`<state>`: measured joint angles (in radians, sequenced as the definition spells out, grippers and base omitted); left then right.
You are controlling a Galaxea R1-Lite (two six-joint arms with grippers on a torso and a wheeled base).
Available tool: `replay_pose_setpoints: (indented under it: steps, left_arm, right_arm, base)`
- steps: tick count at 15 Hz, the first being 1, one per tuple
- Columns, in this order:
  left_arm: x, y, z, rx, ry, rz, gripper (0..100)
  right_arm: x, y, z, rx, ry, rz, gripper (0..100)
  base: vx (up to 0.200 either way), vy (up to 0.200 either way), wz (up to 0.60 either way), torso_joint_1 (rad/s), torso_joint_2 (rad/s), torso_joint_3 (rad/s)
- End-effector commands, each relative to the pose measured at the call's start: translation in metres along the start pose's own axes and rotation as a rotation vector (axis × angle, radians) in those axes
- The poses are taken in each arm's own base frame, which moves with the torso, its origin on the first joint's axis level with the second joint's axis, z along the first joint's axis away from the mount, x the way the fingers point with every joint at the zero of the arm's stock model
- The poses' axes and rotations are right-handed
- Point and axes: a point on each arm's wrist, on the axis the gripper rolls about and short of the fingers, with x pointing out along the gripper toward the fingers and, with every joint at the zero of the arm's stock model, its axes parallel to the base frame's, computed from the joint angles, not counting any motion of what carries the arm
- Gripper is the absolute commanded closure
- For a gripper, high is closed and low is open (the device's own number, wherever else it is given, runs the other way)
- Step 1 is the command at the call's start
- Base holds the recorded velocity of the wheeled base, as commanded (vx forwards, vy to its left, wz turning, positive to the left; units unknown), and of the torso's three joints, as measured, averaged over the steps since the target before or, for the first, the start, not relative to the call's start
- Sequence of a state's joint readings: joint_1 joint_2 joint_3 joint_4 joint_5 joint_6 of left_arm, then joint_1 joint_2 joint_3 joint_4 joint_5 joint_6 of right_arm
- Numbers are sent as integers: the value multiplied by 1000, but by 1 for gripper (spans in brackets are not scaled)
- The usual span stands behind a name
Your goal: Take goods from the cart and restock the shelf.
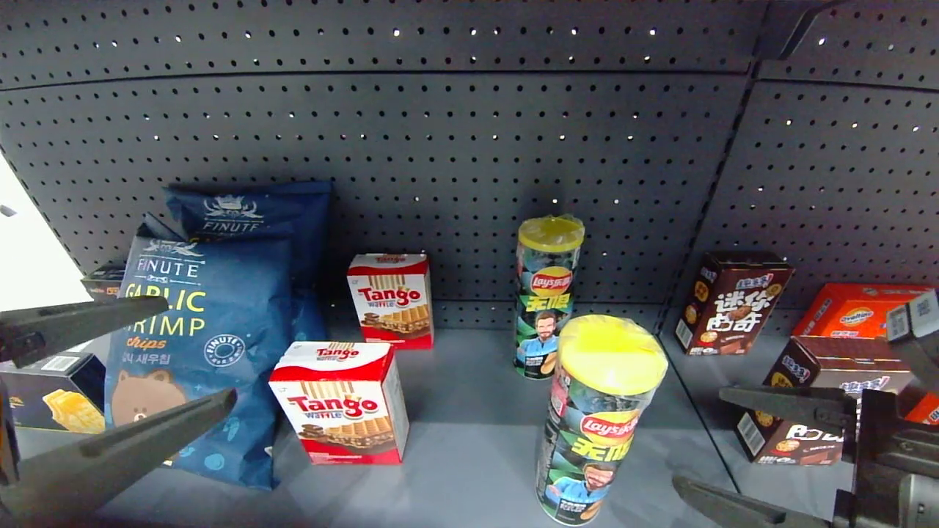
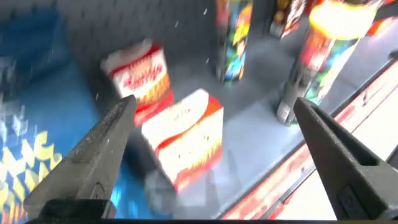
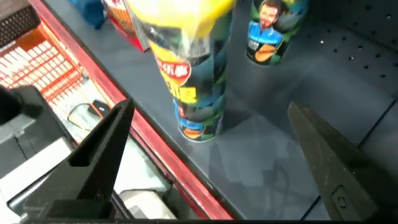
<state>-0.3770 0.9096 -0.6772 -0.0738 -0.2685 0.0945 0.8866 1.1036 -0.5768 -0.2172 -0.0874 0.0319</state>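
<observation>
Two chip cans with yellow lids stand on the grey shelf [image 1: 469, 411]: a front can [image 1: 598, 425] and a rear can [image 1: 546, 301]. My right gripper [image 1: 698, 438] hangs open just right of the front can, empty. In the right wrist view the right gripper [image 3: 211, 109] is spread wide, with the front can [image 3: 189, 68] beyond it near the shelf's red edge [image 3: 155, 149]. My left gripper [image 1: 199, 348] is open and empty in front of a blue chips bag [image 1: 198, 293]. Beyond the left gripper [image 2: 214, 104] in its wrist view sits a red and white wafer box [image 2: 186, 140].
A second wafer box [image 1: 392, 297] stands behind the front one [image 1: 345, 407]. More blue bags lean on the pegboard at the left. Brown boxes [image 1: 733, 301] and an orange box [image 1: 855, 308] fill the right bay. Bare shelf lies between the wafer boxes and the cans.
</observation>
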Motion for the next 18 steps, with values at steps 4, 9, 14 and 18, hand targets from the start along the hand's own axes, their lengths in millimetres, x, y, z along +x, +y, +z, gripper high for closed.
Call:
replay_pose_setpoints:
  steps: [4,9,14,18]
  left_arm:
    - [-17,-5,-13,7,-14,32,0]
    - [-16,-5,-18,3,3,39,0]
    - [-9,-4,-21,-3,31,29,0]
    - [1,-2,-25,-12,75,25,0]
  right_arm:
    - [3,1,-20,-36,75,16,0]
    - [16,4,-42,-55,195,-3,0]
    - [30,3,-49,-31,257,-42,0]
    - [39,0,-50,7,285,-117,0]
  base:
    - [0,0,0,0,0,0]
    - [0,0,0,0,0,0]
    - [0,0,0,0,0,0]
    - [0,0,0,0,0,0]
